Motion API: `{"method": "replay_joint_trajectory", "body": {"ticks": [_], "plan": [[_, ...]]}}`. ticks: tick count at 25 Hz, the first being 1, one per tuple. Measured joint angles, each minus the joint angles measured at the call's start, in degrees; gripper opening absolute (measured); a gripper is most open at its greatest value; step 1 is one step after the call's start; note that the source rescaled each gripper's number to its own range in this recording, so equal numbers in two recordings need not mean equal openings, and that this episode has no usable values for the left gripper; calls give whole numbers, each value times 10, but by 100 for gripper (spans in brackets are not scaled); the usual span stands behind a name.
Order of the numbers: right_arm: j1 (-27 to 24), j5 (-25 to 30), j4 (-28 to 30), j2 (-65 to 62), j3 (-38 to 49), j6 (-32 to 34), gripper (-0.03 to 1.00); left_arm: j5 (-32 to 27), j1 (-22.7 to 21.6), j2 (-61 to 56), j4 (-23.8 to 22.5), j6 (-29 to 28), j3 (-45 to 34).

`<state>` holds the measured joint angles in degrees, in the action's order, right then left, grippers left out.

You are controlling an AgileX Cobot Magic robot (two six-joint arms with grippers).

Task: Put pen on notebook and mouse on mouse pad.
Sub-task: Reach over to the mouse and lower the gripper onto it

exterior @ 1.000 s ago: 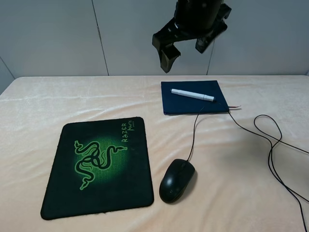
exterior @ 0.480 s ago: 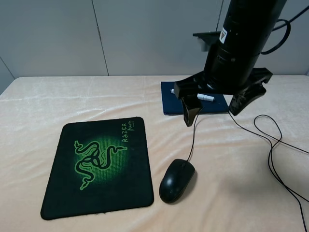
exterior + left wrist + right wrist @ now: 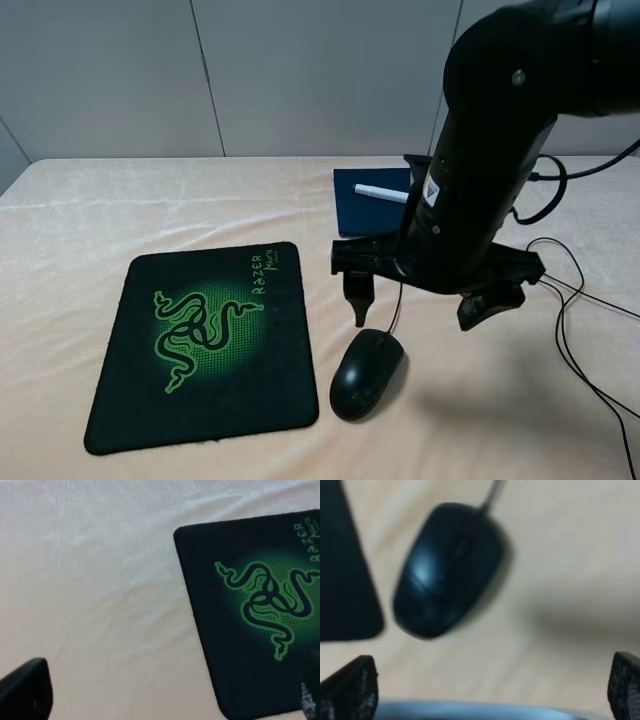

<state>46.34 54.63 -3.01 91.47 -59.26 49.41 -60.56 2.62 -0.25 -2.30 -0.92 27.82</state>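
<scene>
The glossy black mouse (image 3: 367, 373) lies on the cloth just right of the mouse pad (image 3: 205, 340), its cable (image 3: 575, 330) trailing back and right. My right gripper (image 3: 415, 318) hangs open directly above and slightly behind the mouse, touching nothing. In the right wrist view the mouse (image 3: 447, 570) is blurred between the spread fingertips (image 3: 350, 690), beside a pad corner (image 3: 345, 580). The white pen (image 3: 382, 193) rests on the navy notebook (image 3: 362, 208), both partly hidden by the arm. The left gripper (image 3: 165, 700) is open over the cloth beside the pad (image 3: 260, 605).
Loops of mouse cable (image 3: 560, 270) lie on the right side of the peach cloth (image 3: 100, 210). A grey wall (image 3: 200, 70) stands behind the table. The right arm's bulk (image 3: 490, 170) blocks the back right.
The right arm has come down and forward from over the notebook to just above the mouse, fingers still spread. Pen, notebook, mouse and pad have not moved.
</scene>
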Motion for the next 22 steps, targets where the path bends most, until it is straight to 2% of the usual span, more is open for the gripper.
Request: {"method": "replay_joint_trajectory", "body": {"ticks": [6, 12, 22], "plan": [[31, -104, 23, 0, 46, 96, 100, 0, 0, 0, 0, 0, 0], [32, -142, 30, 47, 50, 108, 100, 0, 0, 0, 0, 0, 0], [32, -166, 37, 132, 50, 106, 100, 0, 0, 0, 0, 0, 0]]}}
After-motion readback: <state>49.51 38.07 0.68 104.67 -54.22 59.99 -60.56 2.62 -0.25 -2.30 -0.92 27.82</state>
